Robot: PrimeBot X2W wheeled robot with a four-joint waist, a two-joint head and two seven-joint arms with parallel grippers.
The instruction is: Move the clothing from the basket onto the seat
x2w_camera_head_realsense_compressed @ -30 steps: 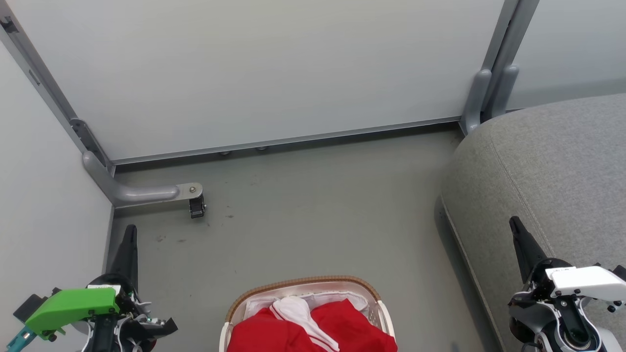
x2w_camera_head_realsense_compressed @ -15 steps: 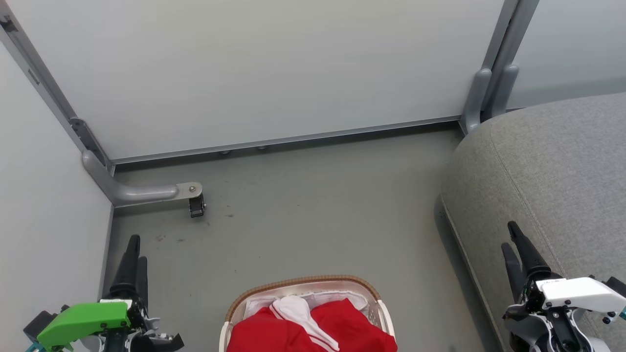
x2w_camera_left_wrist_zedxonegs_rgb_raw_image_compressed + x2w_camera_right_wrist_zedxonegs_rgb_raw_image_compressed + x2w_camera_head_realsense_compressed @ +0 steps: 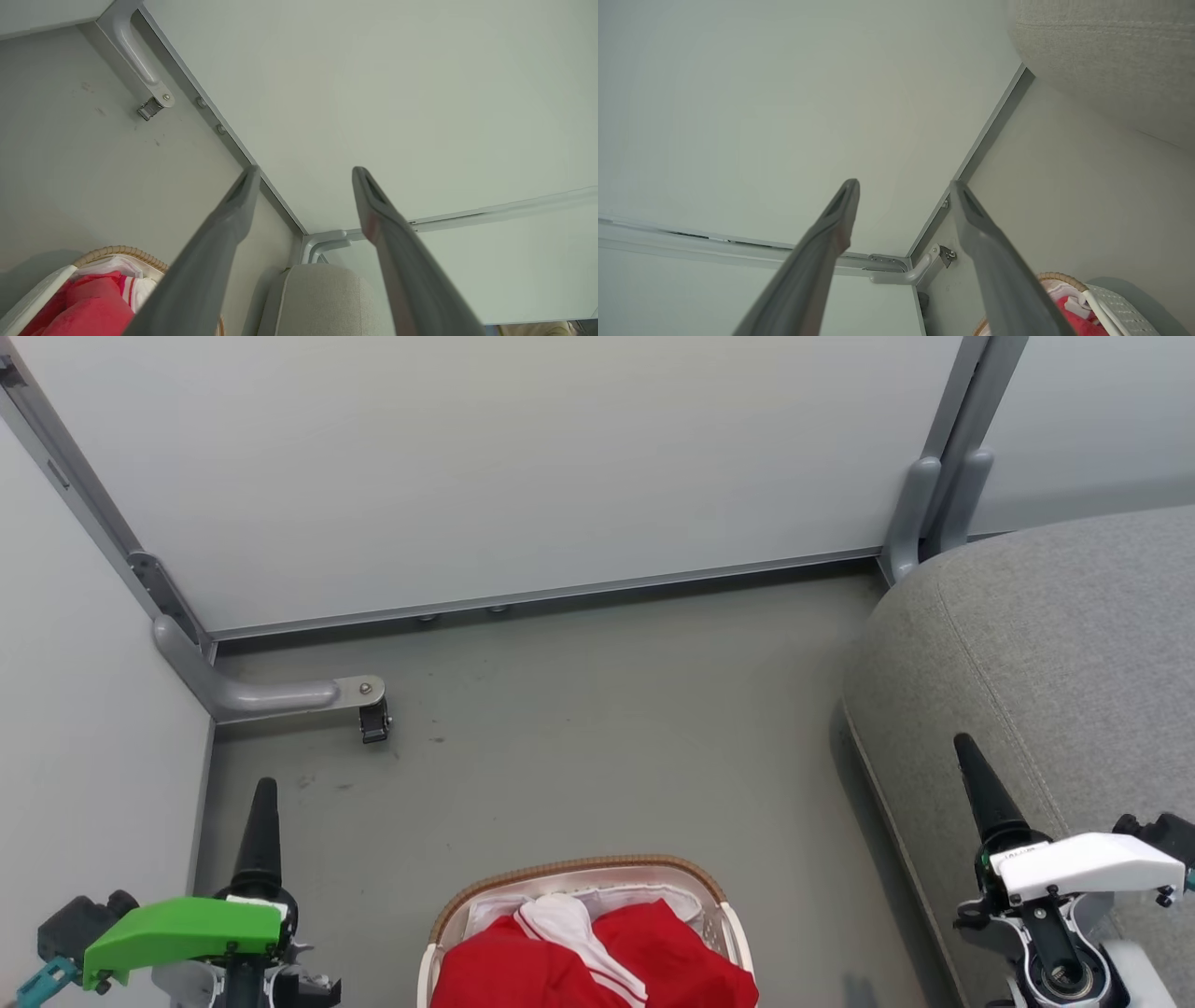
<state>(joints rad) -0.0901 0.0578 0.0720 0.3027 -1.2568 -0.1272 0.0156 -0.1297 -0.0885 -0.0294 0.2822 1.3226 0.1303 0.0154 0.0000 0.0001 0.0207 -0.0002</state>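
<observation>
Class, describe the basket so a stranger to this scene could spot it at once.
Find the big grey seat on the right; on the floor to its left, at the head view's bottom edge, stands the basket. Its brown woven rim and red clothing inside set it apart.

The basket (image 3: 579, 861) sits at the bottom centre of the head view, on the floor (image 3: 607, 728), with the clothing (image 3: 672, 952) inside it. The seat (image 3: 1055, 644) takes the right side, apart from the basket. A wheeled bracket (image 3: 280, 693) stands at the left, before the wall panel (image 3: 523, 457).
</observation>
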